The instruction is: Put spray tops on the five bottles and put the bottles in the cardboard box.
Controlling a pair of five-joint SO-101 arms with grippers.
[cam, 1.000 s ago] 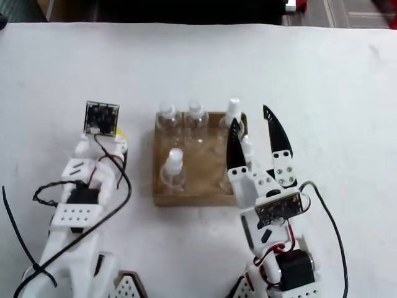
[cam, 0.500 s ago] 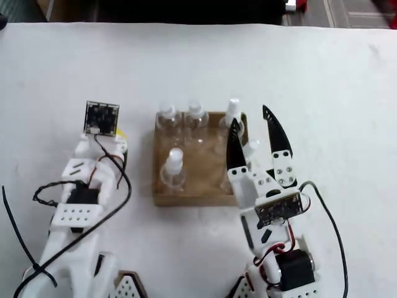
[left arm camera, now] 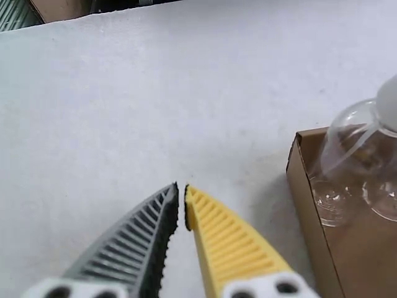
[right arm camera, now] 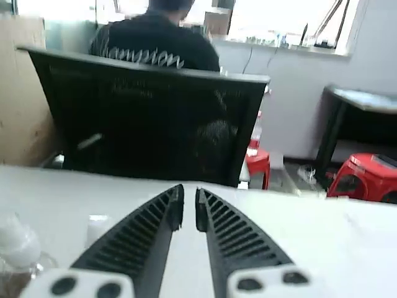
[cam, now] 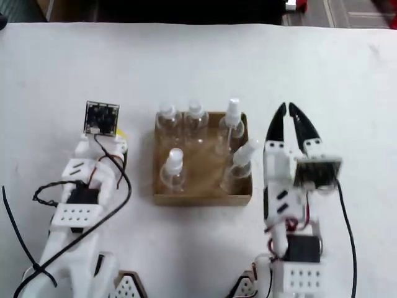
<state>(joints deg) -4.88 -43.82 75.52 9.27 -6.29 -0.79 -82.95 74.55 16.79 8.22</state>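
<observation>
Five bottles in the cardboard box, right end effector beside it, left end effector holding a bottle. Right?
Not quite. The left end effector holds nothing: the left wrist view shows its jaws closed together over the bare table, next to the cardboard box. The rest stands: the five bottles are in the box, and the right end effector is beside it.

- The box (left arm camera: 308,205) is running off the left wrist view's edge, showing just one corner.
- A bottle (left arm camera: 347,146) inside is getting cut off there too.
- Something white (right arm camera: 15,243) is blurring at the right wrist view's edge; can't say what.
- The left arm (cam: 74,208) and right arm (cam: 288,248) are dropping past the high view's lower edge.
</observation>
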